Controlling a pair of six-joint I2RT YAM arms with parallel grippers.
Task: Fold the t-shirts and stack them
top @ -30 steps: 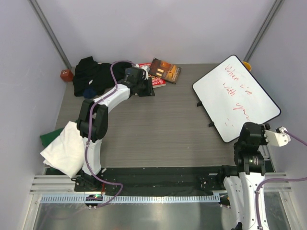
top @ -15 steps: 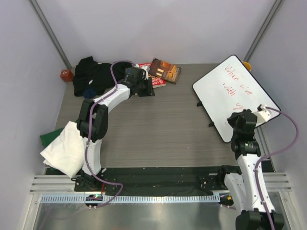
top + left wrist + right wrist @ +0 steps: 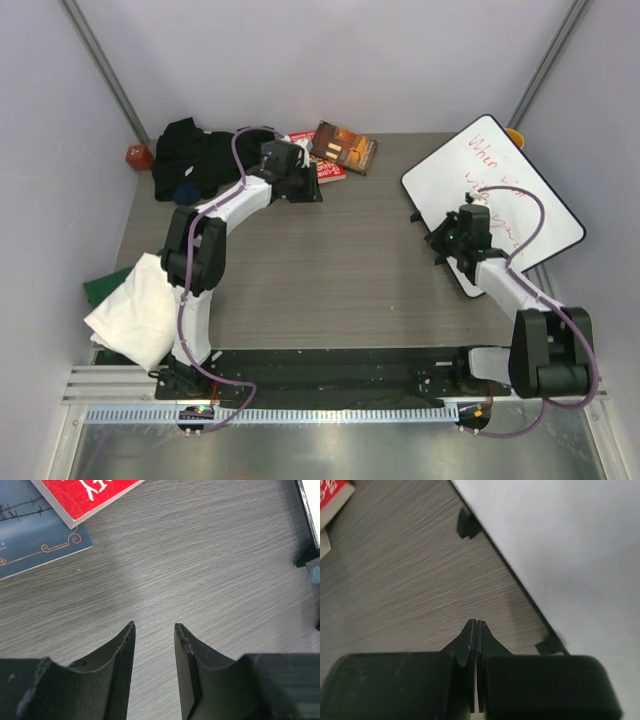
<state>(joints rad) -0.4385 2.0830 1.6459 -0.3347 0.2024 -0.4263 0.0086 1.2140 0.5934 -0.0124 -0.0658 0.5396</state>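
On the table (image 3: 340,270), black t-shirt (image 3: 188,152)

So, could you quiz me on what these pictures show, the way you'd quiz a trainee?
1. True or false: the right claw is shut with nothing in it.
2. Which lies nearest the open left claw? A the books; B the whiteboard; C the folded white t-shirt.
3. What colour is the crumpled t-shirt lying unfolded at the far left in the overhead view?
Key: 1 true; 2 A; 3 black.
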